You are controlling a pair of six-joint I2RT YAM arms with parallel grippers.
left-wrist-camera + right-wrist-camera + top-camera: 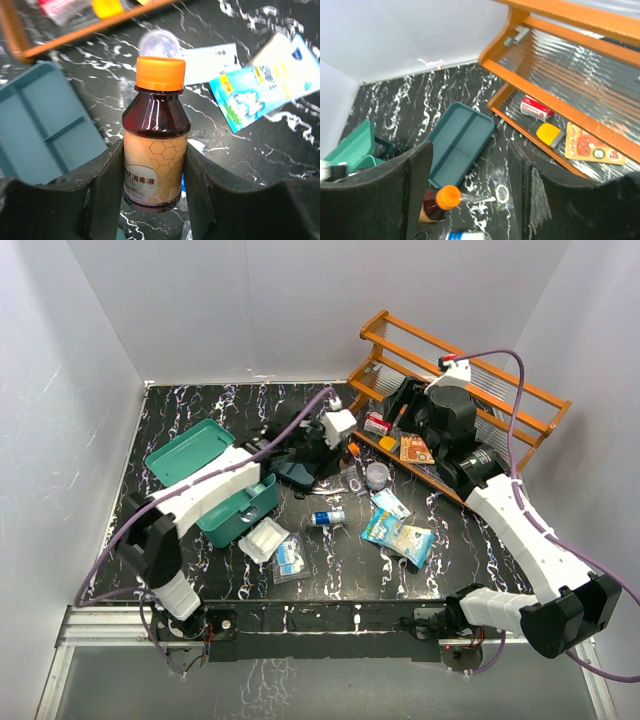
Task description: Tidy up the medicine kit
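The left gripper [154, 152] is clamped low on a brown plastic disinfectant bottle with an orange screw cap [156, 115]. The bottle is round and slick and is held below its middle, so a quick wrist tilt could let it swivel or slip. Left of these fingers lies the teal compartmented insert tray [45, 130], whose raised dividers could catch the bottle's base. Blue-and-white sachets [240, 100] crowd the right side. The teal-green rectangular plastic medicine kit [245, 512] sits open behind the fingers, beside that arm. The right gripper [470, 155] has its fingers apart and holds nothing, with the orange wooden rack [570, 12] to its right.
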